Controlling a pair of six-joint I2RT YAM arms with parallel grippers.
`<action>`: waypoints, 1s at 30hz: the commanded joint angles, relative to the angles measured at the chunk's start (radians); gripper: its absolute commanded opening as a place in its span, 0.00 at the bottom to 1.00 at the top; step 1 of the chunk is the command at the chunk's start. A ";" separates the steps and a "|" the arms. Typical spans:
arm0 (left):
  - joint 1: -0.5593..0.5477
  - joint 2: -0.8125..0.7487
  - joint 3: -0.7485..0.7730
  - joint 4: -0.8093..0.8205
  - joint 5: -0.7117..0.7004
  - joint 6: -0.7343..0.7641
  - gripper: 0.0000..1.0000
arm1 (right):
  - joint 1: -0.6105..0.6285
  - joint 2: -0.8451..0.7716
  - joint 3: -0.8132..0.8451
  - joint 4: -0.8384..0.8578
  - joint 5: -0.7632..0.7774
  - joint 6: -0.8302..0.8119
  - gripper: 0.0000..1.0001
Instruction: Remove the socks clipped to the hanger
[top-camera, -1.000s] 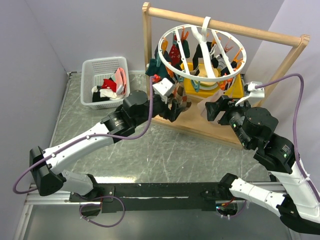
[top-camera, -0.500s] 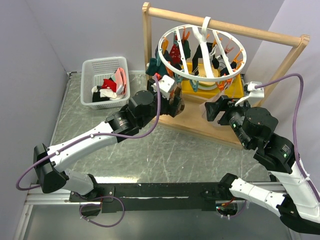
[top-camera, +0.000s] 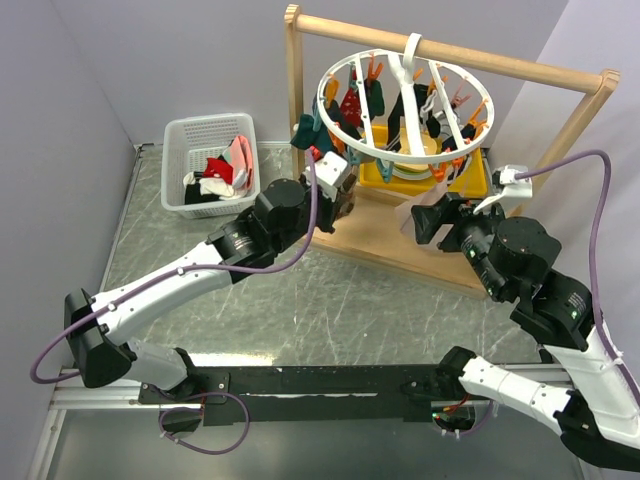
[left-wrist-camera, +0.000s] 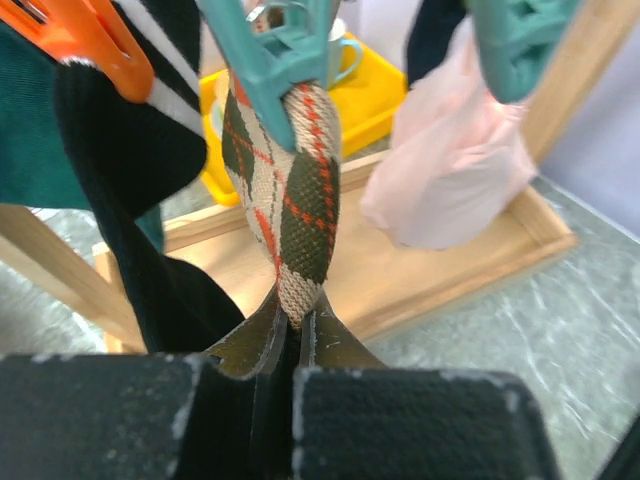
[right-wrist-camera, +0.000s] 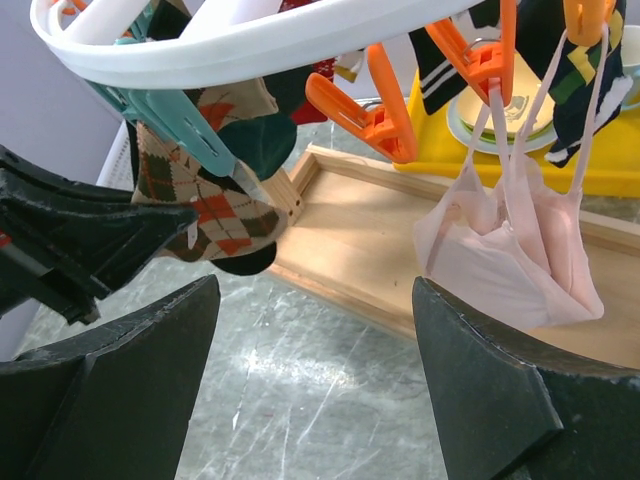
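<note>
Jaws first: your left gripper's (left-wrist-camera: 290, 335) are clenched on the argyle sock's (left-wrist-camera: 295, 200) toe, so a downward pull should strip it from the teal clip (left-wrist-camera: 272, 50) at 12 o'clock. Right gripper (right-wrist-camera: 315, 290) gapes empty below the hanger (right-wrist-camera: 250, 38), pale pink fabric (right-wrist-camera: 500, 265) at 2 o'clock. Pull toward 6 o'clock, where the table is bare; wooden tray (right-wrist-camera: 345, 285) edge sits close.

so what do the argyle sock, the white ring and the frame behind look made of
The argyle sock looks like knitted fabric: matte, with a visible knit texture and soft folds. The white ring is likely moulded plastic, smooth with a slight sheen. The frame looks like wood: pale tan, matte, possibly unvarnished.
</note>
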 joint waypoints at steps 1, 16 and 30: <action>-0.001 -0.081 -0.024 0.057 0.107 -0.044 0.01 | -0.009 0.038 0.067 -0.001 -0.015 0.015 0.86; -0.013 -0.090 0.011 0.053 0.209 -0.078 0.01 | -0.006 0.299 0.390 -0.001 -0.273 0.101 0.82; -0.032 -0.091 0.016 0.067 0.207 -0.075 0.01 | 0.054 0.519 0.604 -0.116 -0.173 0.104 0.80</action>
